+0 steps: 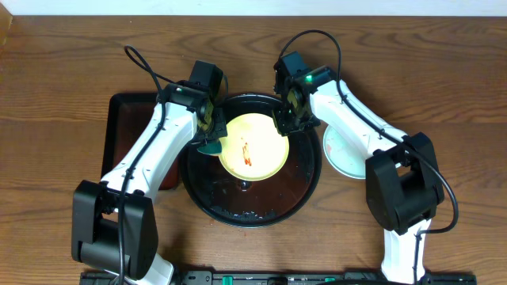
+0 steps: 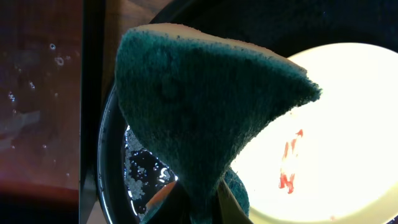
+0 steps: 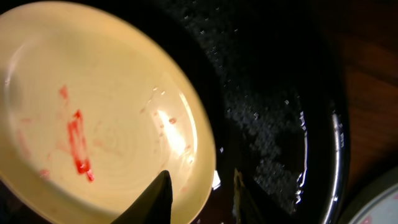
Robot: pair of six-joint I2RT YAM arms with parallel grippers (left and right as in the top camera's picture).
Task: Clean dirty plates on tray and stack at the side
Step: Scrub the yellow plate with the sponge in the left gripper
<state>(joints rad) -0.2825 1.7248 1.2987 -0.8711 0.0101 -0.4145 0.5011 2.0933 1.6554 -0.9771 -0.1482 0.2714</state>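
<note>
On round tray (image 1: 261,204): right hand closing on yellow plate (image 1: 255,150) rim; left hand (image 1: 208,127) clamps green sponge (image 2: 199,112), hiding plate edge.

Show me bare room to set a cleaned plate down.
Bare table lies left of the rectangular tray, along the far edge, and right of the right arm beyond the pale plate. Crowded: the round tray, where the left gripper with its sponge and the right gripper meet over the yellow plate.

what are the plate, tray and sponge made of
Plate: pale yellow, glossy, likely glazed ceramic or melamine; light glints on it. Tray: glossy black, probably plastic or lacquer; wet reflections. Sponge: green fibrous scouring pad on foam; fuzzy, bent.
</note>
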